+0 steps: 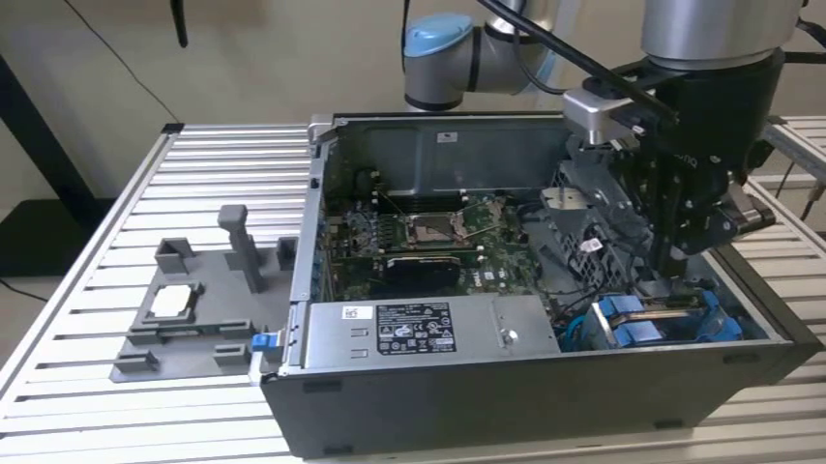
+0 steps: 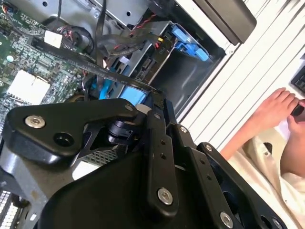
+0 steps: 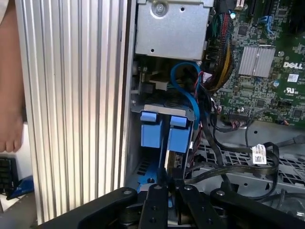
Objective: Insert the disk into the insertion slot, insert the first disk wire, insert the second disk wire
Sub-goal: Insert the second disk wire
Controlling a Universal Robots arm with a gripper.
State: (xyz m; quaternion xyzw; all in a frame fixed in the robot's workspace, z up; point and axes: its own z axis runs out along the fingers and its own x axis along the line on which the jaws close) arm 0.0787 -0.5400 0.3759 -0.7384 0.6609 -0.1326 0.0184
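Small print, too fine to be made out, is carried by a white label point(image 1: 413, 327) on the silver power-supply box point(image 1: 527, 311). A printed cable tag point(image 3: 259, 153) and white lettering on the motherboard point(image 3: 267, 90) are seen.

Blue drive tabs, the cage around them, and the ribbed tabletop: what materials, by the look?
Blue tabs: likely moulded plastic, uniform matte colour, rounded edges.
Drive cage: grey sheet metal, dull finish, folded edges and a screw.
Tabletop: probably extruded aluminium, satin silver with long parallel grooves.

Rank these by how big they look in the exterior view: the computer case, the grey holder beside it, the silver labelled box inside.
1. Computer case
2. Grey holder
3. Silver labelled box

Holder and box look close; ranking unsure.
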